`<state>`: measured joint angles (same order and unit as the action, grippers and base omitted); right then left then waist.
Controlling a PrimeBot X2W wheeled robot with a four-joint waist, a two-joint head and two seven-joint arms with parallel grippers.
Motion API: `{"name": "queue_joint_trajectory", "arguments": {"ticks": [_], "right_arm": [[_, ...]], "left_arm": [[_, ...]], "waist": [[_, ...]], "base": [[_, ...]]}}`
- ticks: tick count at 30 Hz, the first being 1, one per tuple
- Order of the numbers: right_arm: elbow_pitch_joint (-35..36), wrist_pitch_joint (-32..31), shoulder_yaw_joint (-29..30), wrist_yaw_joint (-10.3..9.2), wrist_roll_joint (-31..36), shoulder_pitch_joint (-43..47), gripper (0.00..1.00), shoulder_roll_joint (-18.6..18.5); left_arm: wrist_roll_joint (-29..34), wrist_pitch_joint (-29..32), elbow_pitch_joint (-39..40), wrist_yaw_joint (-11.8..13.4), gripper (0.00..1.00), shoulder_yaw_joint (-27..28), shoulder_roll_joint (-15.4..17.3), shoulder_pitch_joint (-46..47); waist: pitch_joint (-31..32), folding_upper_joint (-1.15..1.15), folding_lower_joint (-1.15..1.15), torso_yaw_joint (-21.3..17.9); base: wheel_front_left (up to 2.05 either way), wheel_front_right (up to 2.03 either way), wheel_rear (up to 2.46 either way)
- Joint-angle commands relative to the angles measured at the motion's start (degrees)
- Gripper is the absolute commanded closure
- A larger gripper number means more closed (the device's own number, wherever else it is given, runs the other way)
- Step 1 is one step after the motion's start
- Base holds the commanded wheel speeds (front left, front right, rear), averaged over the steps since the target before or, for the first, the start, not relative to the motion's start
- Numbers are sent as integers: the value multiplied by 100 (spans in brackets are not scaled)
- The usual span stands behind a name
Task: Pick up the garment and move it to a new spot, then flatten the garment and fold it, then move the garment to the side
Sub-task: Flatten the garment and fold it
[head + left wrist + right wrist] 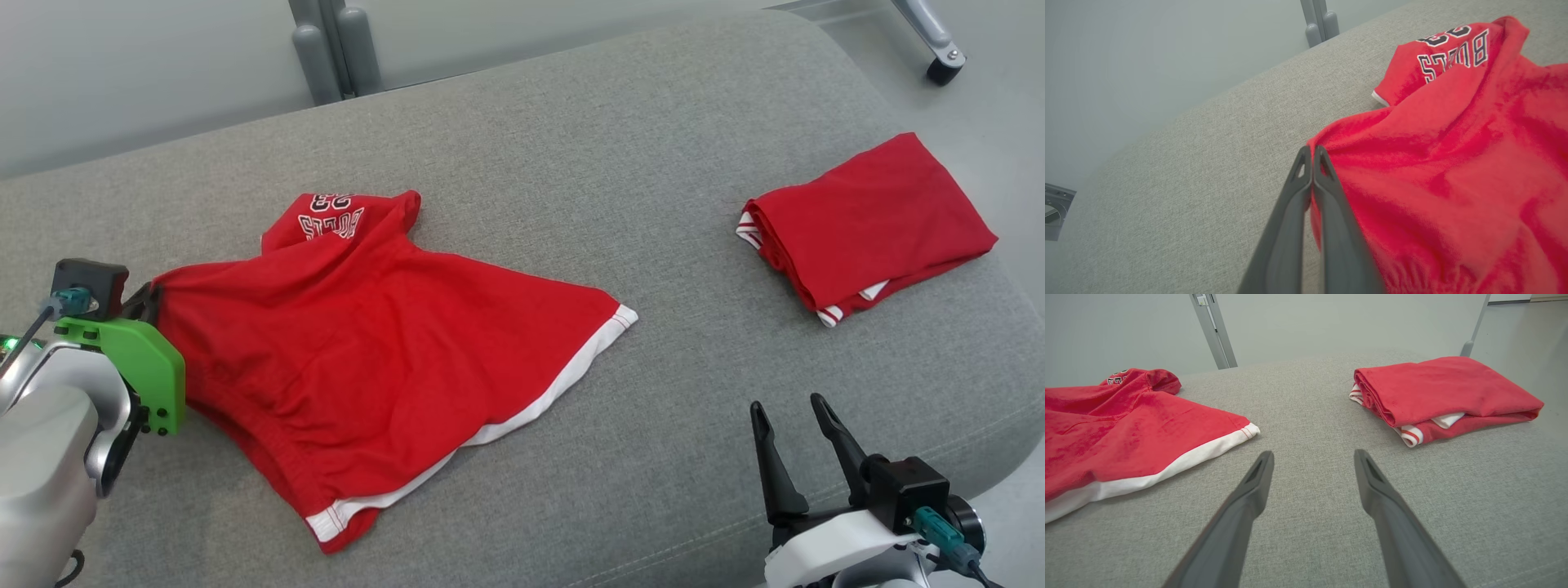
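A broad grey fabric cushion [571, 147] with a rounded far edge took up most of what I could see, and everything lay on it. Across the cushion's left half, on the robot's left, sprawled a loose red garment [384, 343] of soft knit cloth. It had a white band along the hem nearest the cushion's front. One flap was turned over towards the cushion's far edge and showed black, white-edged lettering that read "BULLS", upside down in the left wrist view. The cloth was rumpled, not flat. Its left-hand corner was raised off the cushion.

On the cushion's right half, near the right edge and well apart from the loose one, sat a folded red garment [865, 220], a neat flat bundle with red-and-white striped trim showing at its lower edge.

The left hand [1312, 155] was at the cushion's left side, its two dark fingers pressed together and pinching the raised corner of the loose garment. A green bracket [139, 359] sat on its wrist. The right hand [788, 404] hovered over the cushion's front right part, fingers spread apart and holding nothing.

Beyond the cushion's far edge stood grey metal posts [335, 41], and off its far right corner a black caster wheel [945, 69].
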<state>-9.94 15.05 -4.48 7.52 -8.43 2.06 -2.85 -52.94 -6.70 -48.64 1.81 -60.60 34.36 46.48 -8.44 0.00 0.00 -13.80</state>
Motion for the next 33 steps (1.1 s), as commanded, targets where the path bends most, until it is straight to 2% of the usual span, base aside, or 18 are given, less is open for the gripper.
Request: {"name": "queue_joint_trajectory", "arguments": {"ticks": [1, 4, 5, 6, 7, 12, 14, 17, 19, 23, 29, 31, 33], "right_arm": [[-17, 16, -5, -8, 43, -44, 0, -10], [-27, 16, -16, -8, 57, -42, 0, -10], [-30, 16, -15, -8, 61, -27, 0, -10], [-37, 16, -11, -8, 64, -3, 0, -10], [-50, 16, -8, -8, 59, 29, 0, -11], [46, 16, 102, -8, 120, 136, 0, -11], [164, 15, 211, -8, 163, 150, 0, -11], [331, 15, 361, -8, 279, 153, 0, -14], [442, 15, 447, -8, 346, 150, 0, -84], [610, 15, 516, -7, 382, 97, 0, -240], [702, 16, 654, -8, 293, 92, 0, -368], [657, 16, 694, -8, 273, 152, 0, -402], [619, 16, 729, -8, 257, 223, 0, -384]], "left_arm": [[8, -60, -78, -100, 100, 11, -46, 39], [-121, -85, -341, -319, 100, 31, -170, -15], [-249, -58, -423, -389, 71, 81, -239, -82], [-340, -45, -495, -438, 27, 123, -305, -148], [-349, -62, -558, -481, 0, 135, -345, -193], [-795, -524, -596, -412, 0, 553, -365, -491], [-944, -736, -399, -386, 0, 802, -275, -718], [-862, -848, 133, -213, 0, 1112, -92, -1089], [-605, -848, 751, 27, 0, 1500, 53, -1334], [12, -845, 2242, 524, 0, 2344, 125, -2382], [798, -848, 4020, 884, 0, 3445, -239, -4080], [1109, -848, 4343, 938, 0, 3732, -432, -4498], [1402, -847, 4508, 884, 0, 3954, -641, -4858]], "waist": [[16, 0, 0, -16], [49, 0, 0, -27], [72, 0, 0, -24], [100, 0, 0, -19], [136, 0, 0, -19], [314, 0, 0, 8], [373, 0, 0, 43], [502, 0, 0, 153], [586, 0, 0, 279], [738, 0, 0, 508], [899, 0, 0, 804], [940, 0, 0, 918], [990, 0, 0, 1022]], "base": [[0, 0, 0], [0, 0, 0], [0, 0, 0], [0, 0, 0], [0, 0, 0], [0, 0, 0], [0, 0, 0], [0, 0, 0], [0, 0, 0], [0, 0, 0], [0, 0, 0], [0, 0, 0], [0, 0, 0]]}}
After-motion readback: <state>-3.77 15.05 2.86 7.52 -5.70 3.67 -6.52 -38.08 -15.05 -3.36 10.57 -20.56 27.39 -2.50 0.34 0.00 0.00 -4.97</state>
